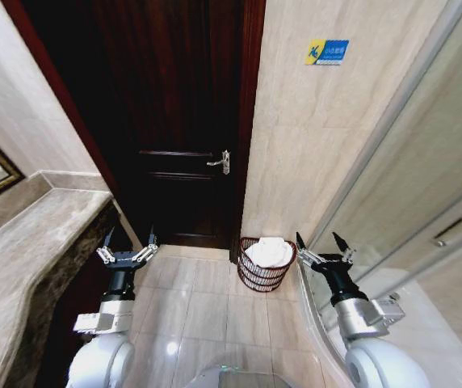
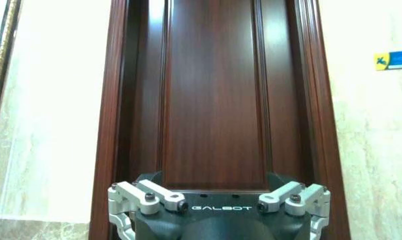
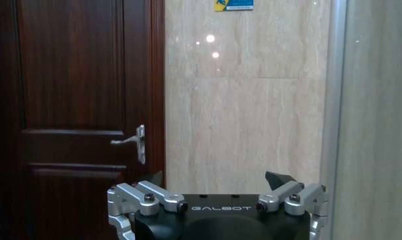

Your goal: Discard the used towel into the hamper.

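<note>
The hamper (image 1: 259, 279), a round dark reddish-brown open-weave basket, stands on the floor against the beige wall, just right of the door. A white towel (image 1: 270, 252) lies bunched inside it, rising to the rim. My left gripper (image 1: 130, 239) is held up, open and holding nothing, to the left of the hamper and beside the counter. My right gripper (image 1: 318, 240) is also open with nothing in it, to the right of the hamper and well above its rim.
A dark wooden door (image 1: 182, 121) with a metal handle (image 1: 221, 162) is shut straight ahead. A marble counter (image 1: 29, 250) runs along the left. A glass partition (image 1: 409, 210) closes in the right. Pale floor tiles (image 1: 207, 307) lie between the arms.
</note>
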Available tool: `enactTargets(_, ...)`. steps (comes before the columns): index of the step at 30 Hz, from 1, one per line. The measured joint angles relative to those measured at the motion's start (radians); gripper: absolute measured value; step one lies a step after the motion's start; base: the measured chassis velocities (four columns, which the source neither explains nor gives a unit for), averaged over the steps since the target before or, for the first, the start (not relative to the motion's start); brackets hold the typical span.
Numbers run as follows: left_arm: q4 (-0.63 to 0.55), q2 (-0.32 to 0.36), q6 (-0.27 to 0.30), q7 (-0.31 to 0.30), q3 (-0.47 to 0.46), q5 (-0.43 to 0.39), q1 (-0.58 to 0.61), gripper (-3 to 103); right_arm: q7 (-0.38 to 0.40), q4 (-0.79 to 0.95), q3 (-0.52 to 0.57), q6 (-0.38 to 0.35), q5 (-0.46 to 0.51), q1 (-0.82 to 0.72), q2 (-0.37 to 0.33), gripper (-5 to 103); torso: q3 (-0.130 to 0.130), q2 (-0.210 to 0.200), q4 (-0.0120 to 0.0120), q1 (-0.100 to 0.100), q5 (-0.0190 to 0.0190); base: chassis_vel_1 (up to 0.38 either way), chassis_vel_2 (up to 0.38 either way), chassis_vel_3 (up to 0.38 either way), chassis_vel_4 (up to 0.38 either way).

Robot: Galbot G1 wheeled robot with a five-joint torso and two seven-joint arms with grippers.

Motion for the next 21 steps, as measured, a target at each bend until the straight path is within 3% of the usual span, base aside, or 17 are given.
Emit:
enactTargets(8, 0.047, 0.015, -0.025, -0.017, -0.036, -0.013, -0.008, 100, 0.003, 0.000, -0.007, -0.003, -0.002, 0.024, 0.001, 100, -0.001, -0.002, 0.0000, -0.001, 0.0000, 0.184, -0.173, -0.182, 0.194)
enactTargets(21, 0.056, 0.018, 0.003, -0.015, -0.020, 0.012, -0.010, 100, 0.011, -0.001, -0.005, 0.020, -0.029, -0.005, 0.023, 100, -0.002, -0.003, 0.0001, -0.002, 0.0001, 0.215, -0.220, -0.219, 0.223)
